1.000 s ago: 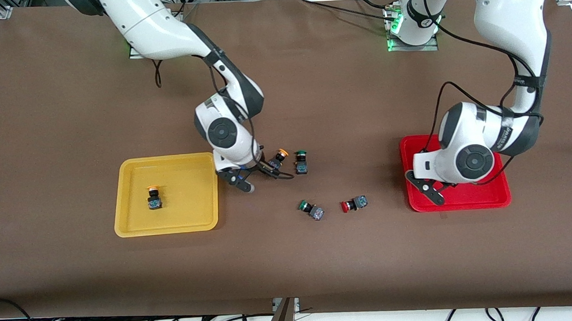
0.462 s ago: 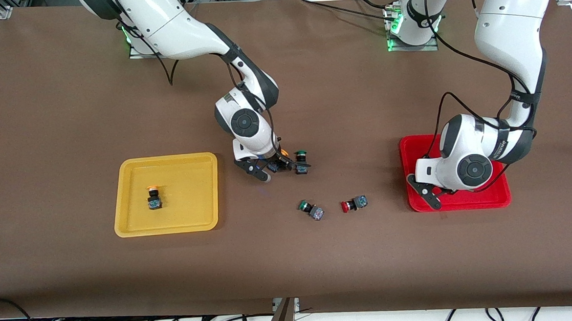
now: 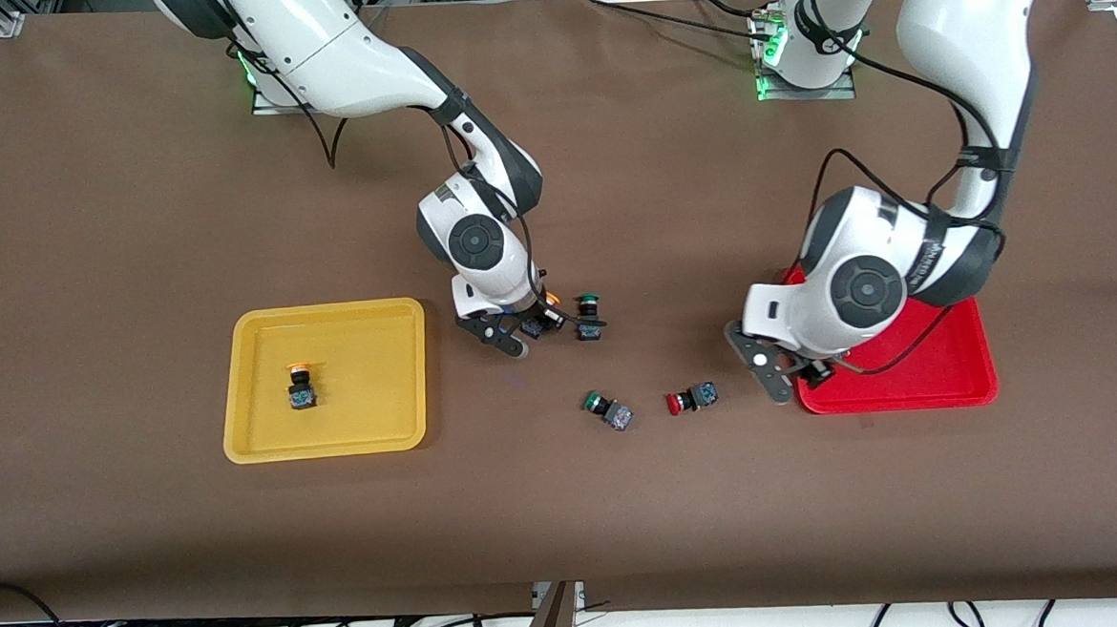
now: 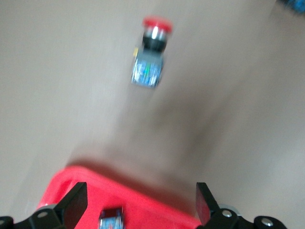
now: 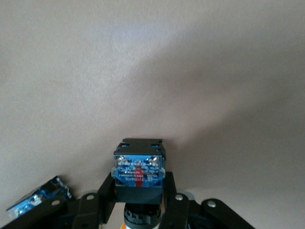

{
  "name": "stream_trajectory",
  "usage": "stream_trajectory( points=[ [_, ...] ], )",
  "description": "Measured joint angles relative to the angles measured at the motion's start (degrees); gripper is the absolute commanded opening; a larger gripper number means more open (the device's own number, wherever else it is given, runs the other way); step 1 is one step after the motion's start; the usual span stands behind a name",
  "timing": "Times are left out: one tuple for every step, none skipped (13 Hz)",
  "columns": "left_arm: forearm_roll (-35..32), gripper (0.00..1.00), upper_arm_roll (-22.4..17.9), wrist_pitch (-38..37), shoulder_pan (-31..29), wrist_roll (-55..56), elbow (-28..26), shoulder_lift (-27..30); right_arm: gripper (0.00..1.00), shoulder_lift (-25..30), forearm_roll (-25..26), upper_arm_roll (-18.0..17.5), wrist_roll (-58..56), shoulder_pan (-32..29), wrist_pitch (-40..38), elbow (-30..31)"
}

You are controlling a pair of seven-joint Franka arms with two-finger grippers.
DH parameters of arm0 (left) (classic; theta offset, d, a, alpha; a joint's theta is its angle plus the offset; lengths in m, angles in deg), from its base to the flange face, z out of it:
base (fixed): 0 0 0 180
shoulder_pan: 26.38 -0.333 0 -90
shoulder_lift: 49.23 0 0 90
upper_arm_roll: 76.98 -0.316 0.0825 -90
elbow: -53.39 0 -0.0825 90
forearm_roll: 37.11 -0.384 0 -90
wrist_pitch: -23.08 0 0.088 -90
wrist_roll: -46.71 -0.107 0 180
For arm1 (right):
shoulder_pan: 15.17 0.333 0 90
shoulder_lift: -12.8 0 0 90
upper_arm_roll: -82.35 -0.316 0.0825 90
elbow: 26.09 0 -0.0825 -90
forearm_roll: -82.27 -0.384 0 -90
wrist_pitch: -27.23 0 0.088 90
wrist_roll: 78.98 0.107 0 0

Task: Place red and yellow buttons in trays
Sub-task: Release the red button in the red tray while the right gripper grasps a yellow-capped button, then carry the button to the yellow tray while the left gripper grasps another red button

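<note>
**A:** what changed in the last second? the right gripper (image 3: 522, 333) came down onto the orange-capped button (image 3: 548, 306); jaws are now closed on its body (image 5: 138, 172), green-capped button (image 3: 588, 318) just beside them.

**B:** and the left gripper (image 3: 791, 376) left the middle of the red tray (image 3: 944, 379); it's over that tray's corner now, jaws spread wide and empty, the loose red button (image 3: 689, 400) ahead of them on the bench (image 3: 134, 231).

**A:** so I'd guess both arms are on their last pickups; one yellow button (image 3: 300, 387) already sits in the yellow tray, and a switch body (image 4: 111, 220) shows in the red one, between the left jaws.
</note>
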Motion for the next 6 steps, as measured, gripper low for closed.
stream_trajectory(
  points=[
    [0.7,1.0,0.0,2.0,0.7,0.0,2.1,-2.1,0.3,0.4,0.0,0.4,-1.7,-0.6,-1.8,-0.4],
    [1.2,1.0,0.0,4.3,1.2,0.0,3.6,-4.1,0.3,1.1,0.0,0.6,-4.1,-1.6,-4.2,-1.0],
    [1.5,1.0,0.1,6.3,1.8,0.0,4.6,-6.1,0.3,2.4,0.0,0.8,-7.6,-3.4,-7.3,-1.5],
    [1.6,1.0,0.1,8.0,2.6,0.0,5.1,-8.0,0.3,3.9,0.0,0.9,-11.7,-5.5,-10.7,-1.8],
    [1.6,1.0,0.1,10.1,3.2,0.0,5.4,-9.7,0.31,5.6,0.0,1.0,-16.7,-8.0,-14.1,-1.9],
    [1.6,1.0,0.1,12.6,3.6,-0.1,5.6,-11.4,0.32,7.3,0.1,1.2,-22.7,-10.6,-17.8,-1.9]
  ],
)
